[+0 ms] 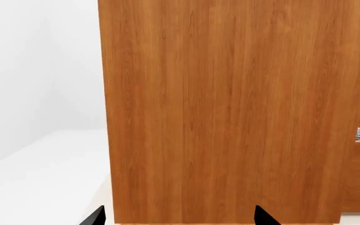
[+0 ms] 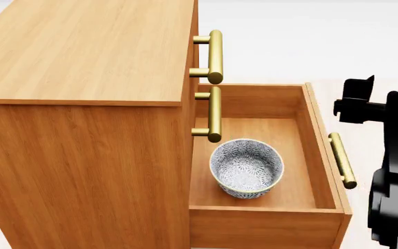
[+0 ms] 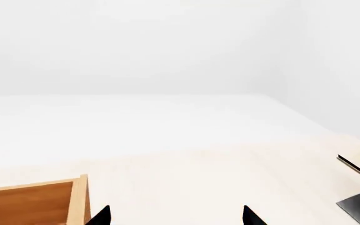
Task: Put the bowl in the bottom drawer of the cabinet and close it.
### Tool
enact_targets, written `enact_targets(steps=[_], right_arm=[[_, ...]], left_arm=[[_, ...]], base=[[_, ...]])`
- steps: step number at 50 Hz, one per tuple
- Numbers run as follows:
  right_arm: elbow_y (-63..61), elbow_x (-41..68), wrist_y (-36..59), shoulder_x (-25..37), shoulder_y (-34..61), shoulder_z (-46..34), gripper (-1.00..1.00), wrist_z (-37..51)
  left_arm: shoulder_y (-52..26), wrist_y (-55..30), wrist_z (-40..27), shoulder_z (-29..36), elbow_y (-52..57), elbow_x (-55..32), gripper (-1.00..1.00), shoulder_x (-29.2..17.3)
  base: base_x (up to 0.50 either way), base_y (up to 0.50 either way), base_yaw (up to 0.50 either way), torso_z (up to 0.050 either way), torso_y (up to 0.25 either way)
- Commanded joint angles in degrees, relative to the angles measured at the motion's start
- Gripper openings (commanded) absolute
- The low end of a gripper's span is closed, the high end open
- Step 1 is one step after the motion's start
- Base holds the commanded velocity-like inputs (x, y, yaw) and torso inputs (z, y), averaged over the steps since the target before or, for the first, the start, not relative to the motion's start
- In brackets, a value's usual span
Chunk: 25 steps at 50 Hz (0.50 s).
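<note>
Sitting upright, blue-patterned bowl (image 2: 246, 168)

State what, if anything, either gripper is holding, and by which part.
Nothing is held. The left gripper and right gripper are open and empty; the bowl sits free in the bottom drawer.

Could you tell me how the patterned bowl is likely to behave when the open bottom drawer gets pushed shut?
The small round blue-grey floral bowl sits upright on a narrow foot, so a sharp shove might rock it. It looks rigid and glazed, so it could slide on the smooth floor of the orange-brown wooden bottom drawer. The drawer walls would probably contain it.
</note>
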Motion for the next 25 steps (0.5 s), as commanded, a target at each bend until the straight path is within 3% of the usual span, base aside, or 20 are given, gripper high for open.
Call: enact_targets(steps=[1,25], right_arm=[[-5.40,0.96,1.44,1.92,-4.45,3.13,1.00,0.62],[-9.83,2.67,-1.07,2.65,-15.09,7.79,1.00,1.12]], left_arm=[[-0.11,-0.44,-0.29,0.18,-0.06,0.29,1.00,0.01],[-0.02,-0.25,-0.55,0.28,0.07,0.19,1.00,-0.29]], base=[[0.00,0.00,0.00,0.000,0.000],[0.00,0.00,0.00,0.000,0.000]])
